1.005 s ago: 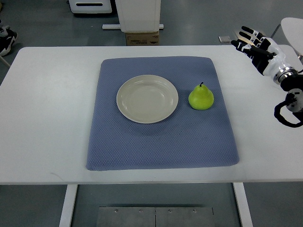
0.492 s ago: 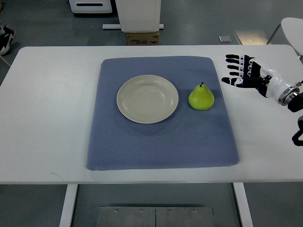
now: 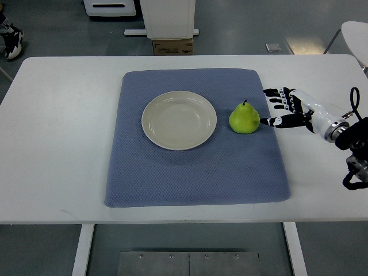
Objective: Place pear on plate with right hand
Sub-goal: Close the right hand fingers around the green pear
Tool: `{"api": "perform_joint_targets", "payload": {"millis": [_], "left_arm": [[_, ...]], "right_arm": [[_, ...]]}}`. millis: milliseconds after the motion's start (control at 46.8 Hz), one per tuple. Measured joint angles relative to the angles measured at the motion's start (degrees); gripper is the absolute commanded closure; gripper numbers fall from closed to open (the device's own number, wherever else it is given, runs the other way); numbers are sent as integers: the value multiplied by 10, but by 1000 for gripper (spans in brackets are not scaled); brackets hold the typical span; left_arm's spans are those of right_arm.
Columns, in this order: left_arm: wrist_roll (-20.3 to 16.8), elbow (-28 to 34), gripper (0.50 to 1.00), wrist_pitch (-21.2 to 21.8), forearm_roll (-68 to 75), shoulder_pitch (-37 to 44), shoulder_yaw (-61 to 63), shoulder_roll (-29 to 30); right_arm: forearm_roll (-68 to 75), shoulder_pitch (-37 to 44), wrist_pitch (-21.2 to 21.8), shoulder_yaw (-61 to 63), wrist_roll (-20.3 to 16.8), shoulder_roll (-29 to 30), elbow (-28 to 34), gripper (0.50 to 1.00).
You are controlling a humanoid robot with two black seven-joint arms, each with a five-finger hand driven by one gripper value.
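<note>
A green pear (image 3: 244,119) stands upright on the blue mat (image 3: 195,167), just right of the empty cream plate (image 3: 179,120). My right hand (image 3: 277,108) reaches in from the right edge, fingers spread and holding nothing. Its thumb tip is close to the pear's right side, with a small gap between them. The left arm does not show.
The white table (image 3: 57,144) carries the mat. Beyond its far edge stand a white cabinet base (image 3: 168,20) and a cardboard box (image 3: 172,46). A round white object (image 3: 356,34) sits at the upper right corner, and a person's shoe (image 3: 10,43) at the upper left.
My right hand has swept from the table's far right corner down and leftward, arriving beside the pear with its fingers spread. The pear and plate have not moved.
</note>
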Motion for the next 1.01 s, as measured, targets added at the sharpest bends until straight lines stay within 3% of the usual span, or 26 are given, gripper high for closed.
{"api": "perform_joint_targets", "payload": {"millis": [193,535,770,1005], "left_arm": [[0,0,500,0,0,0,0,0],[0,0,500,0,0,0,0,0],[0,0,500,0,0,0,0,0],[0,0,500,0,0,0,0,0]], "right_arm": [[0,35,-37,-47,-1,38,-1,613],[0,52,-59,-71,-17,69,-4,615],[4,85,-104,-138,-20,90,-4,615],[4,87,-112,-146,-21,98,-5,617]]}}
